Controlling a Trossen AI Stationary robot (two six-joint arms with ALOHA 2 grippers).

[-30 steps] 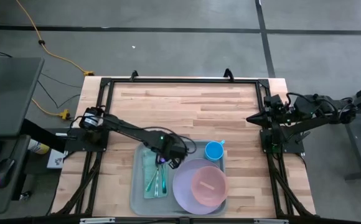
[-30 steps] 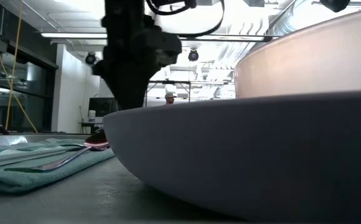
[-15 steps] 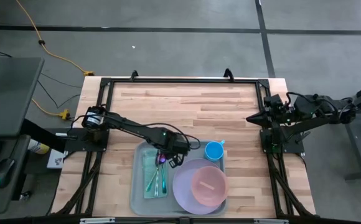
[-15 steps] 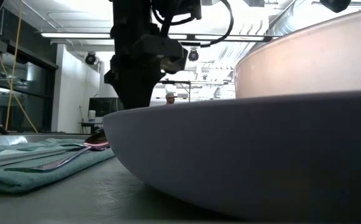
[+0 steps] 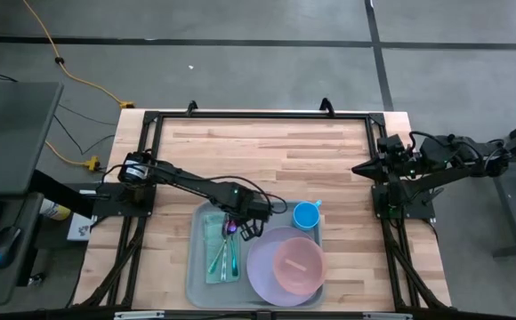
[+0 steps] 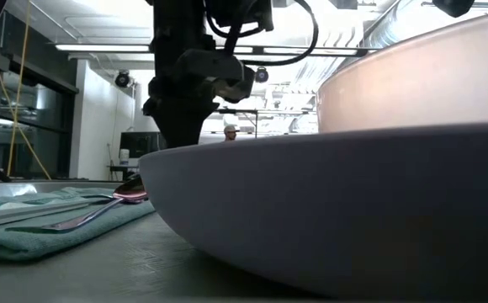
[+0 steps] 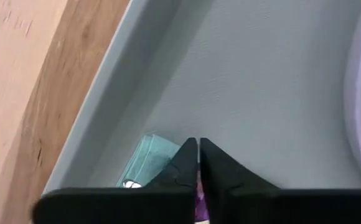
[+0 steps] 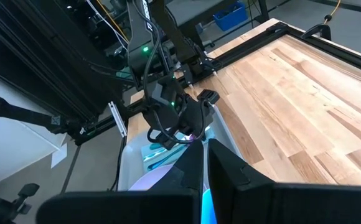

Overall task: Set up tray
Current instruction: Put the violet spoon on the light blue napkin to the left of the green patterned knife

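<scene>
The grey-blue tray (image 5: 193, 276) lies at the table's near edge. It holds a teal folded cloth (image 5: 215, 260) on its left side, with green and purple cutlery (image 5: 225, 253) lying on the cloth. A lavender plate (image 5: 262, 267) with a pink bowl (image 5: 299, 265) fills the tray's right side, and a blue cup (image 5: 306, 214) stands at its far right corner. My left gripper (image 5: 234, 229) hangs shut over the cloth's far end (image 7: 144, 160), pointing down at the tray floor (image 7: 261, 74). My right gripper (image 5: 358, 168) waits shut at the table's right edge.
The far half of the wooden table (image 5: 267, 151) is bare boards inside a black frame. In the low view the plate's rim (image 6: 328, 219) fills the foreground and hides my left fingertips. A spoon (image 6: 101, 210) rests on the cloth (image 6: 25, 231) beside it.
My left gripper has stayed nearly in place above the tray. The cutlery and cloth have stayed where they were.
</scene>
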